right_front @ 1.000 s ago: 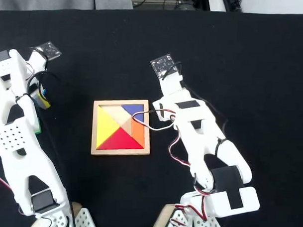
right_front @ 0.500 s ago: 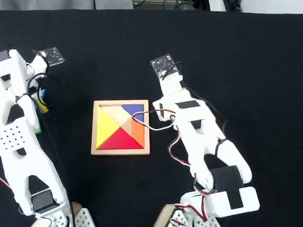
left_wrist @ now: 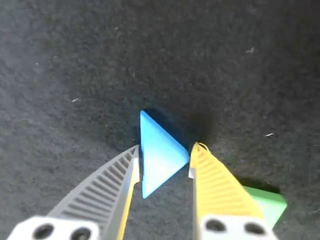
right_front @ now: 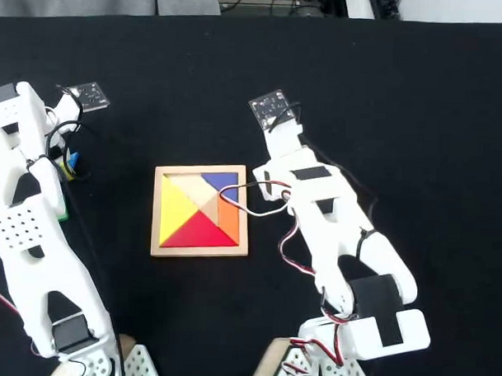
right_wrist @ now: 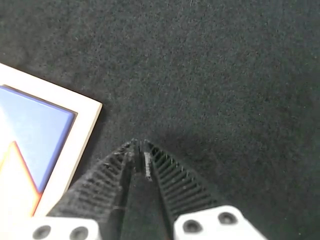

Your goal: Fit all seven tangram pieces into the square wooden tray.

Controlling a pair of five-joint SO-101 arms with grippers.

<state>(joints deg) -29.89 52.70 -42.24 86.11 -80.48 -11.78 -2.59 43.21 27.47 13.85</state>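
The left arm's jaws are part-closed, pinching a light blue triangle (left_wrist: 160, 152) between their tips over the black surface (left_wrist: 225, 60). A green piece (left_wrist: 267, 204) lies just outside the yellow jaw. The right arm's jaws are closed tight on nothing, with the wooden tray's (right_wrist: 82, 130) corner just beside their tips.

Matt, felt-like black cloth covers the tabletop (right_front: 403, 94). The tray (right_front: 199, 251) is pale smooth wood, the blue triangle (left_wrist: 159, 152) smooth and satin. The left end effector (left_wrist: 165, 147) and right end effector (right_wrist: 139, 144) are ribbed matt plastic.
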